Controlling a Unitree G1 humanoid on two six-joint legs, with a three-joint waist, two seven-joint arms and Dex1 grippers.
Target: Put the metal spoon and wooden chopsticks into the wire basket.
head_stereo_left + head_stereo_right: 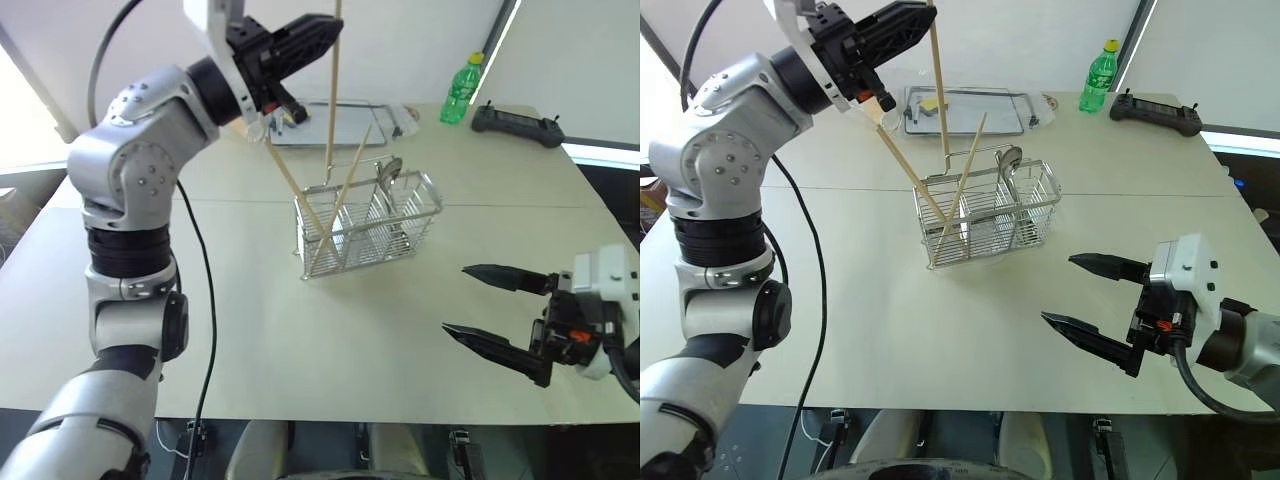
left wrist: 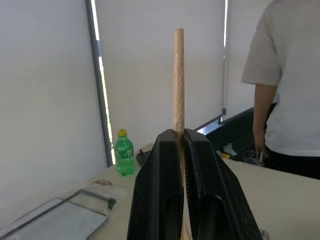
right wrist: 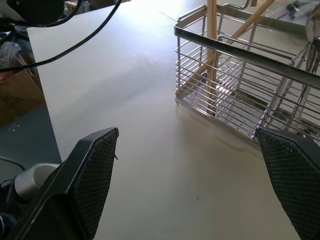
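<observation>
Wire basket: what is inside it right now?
The wire basket holds a metal spoon and two leaning wooden chopsticks. A third chopstick, gripped by the left gripper, is still above it.

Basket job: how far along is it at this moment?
Done: the spoon stands in the basket, and two chopsticks lean in its other end. In hand: the left tool is shut on a third chopstick, held upright with its lower end still above the basket. Left: lowering that stick in and letting go of it. The right tool waits open, holding nothing.
</observation>
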